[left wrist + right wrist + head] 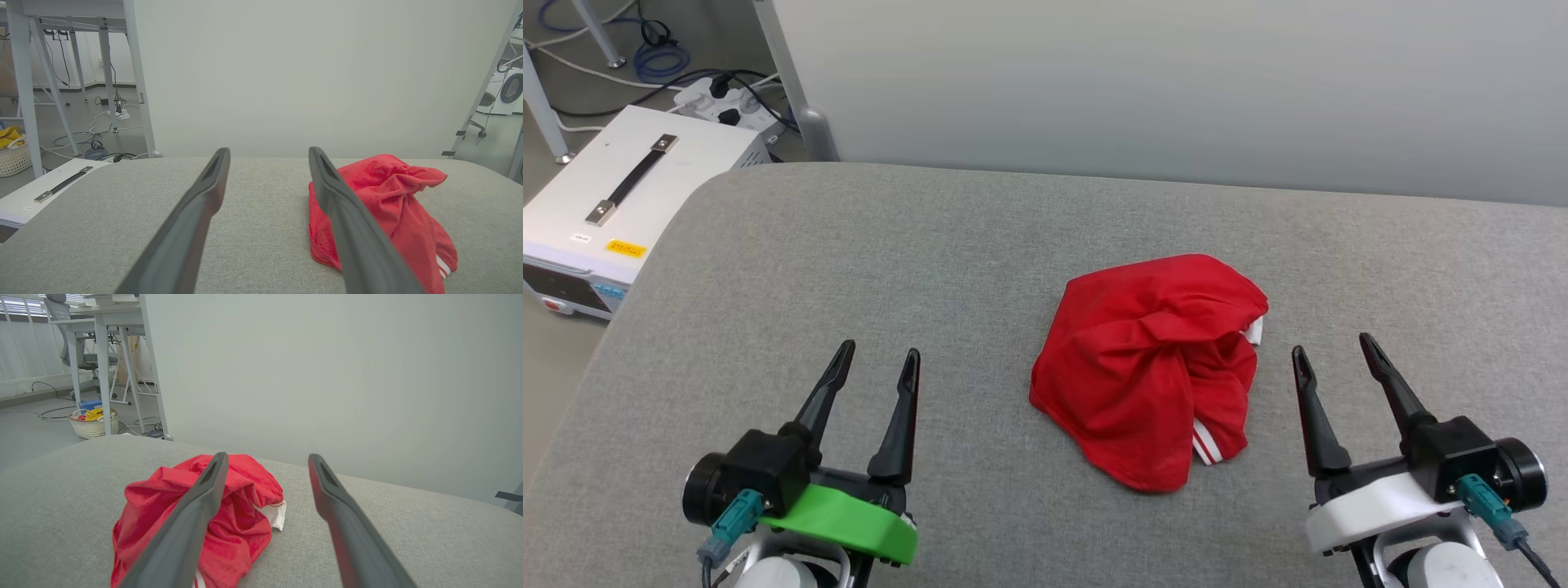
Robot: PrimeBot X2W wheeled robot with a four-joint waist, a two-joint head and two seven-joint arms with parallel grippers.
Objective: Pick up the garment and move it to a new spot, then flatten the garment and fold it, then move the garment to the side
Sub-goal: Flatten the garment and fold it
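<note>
Left tool (882, 349) and right tool (1330, 343), each with its fingers spread and holding nothing, at the near side of the grey padded counter (849, 245). The garment (1143, 367) lies crumpled in a red heap between them, nearer the right tool and touching neither. White striped trim shows at its near right edge.

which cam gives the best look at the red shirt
Head view: the whole crumpled garment lies unobstructed on the grey surface. In the left wrist view the left gripper's finger hides one side; in the right wrist view the right gripper's finger crosses its middle.
</note>
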